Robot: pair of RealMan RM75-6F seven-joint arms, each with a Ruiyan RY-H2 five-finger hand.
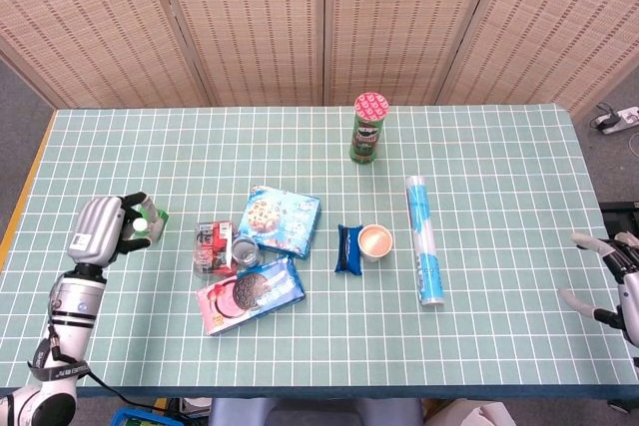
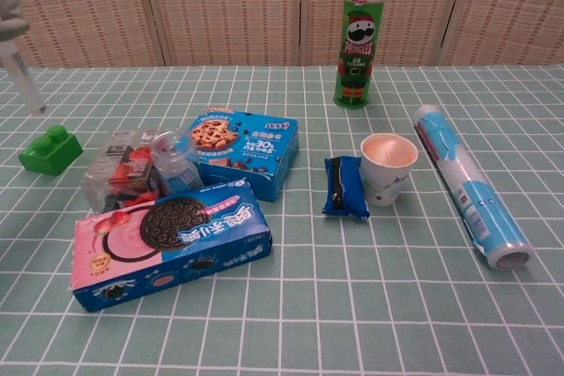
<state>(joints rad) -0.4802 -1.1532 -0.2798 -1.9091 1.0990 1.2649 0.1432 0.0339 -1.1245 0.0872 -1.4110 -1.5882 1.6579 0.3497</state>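
Observation:
My left hand [image 1: 101, 228] hovers at the table's left side holding a clear, white-topped tube. Its fingers point toward a green toy block [image 1: 153, 217] just to its right. In the chest view only part of the hand and its clear tube show at the upper left, above and behind the green block [image 2: 50, 149], apart from it. My right hand [image 1: 611, 268] hangs at the table's right edge with fingers spread, holding nothing.
Right of the block lie a clear snack packet [image 2: 119, 169], a small jar [image 2: 174, 163], a blue cookie box [image 2: 242, 149] and an Oreo box [image 2: 167, 242]. Further right are a dark blue packet [image 2: 345, 187], a paper cup [image 2: 388, 167], a long tube [image 2: 467, 184] and a Pringles can [image 2: 359, 34].

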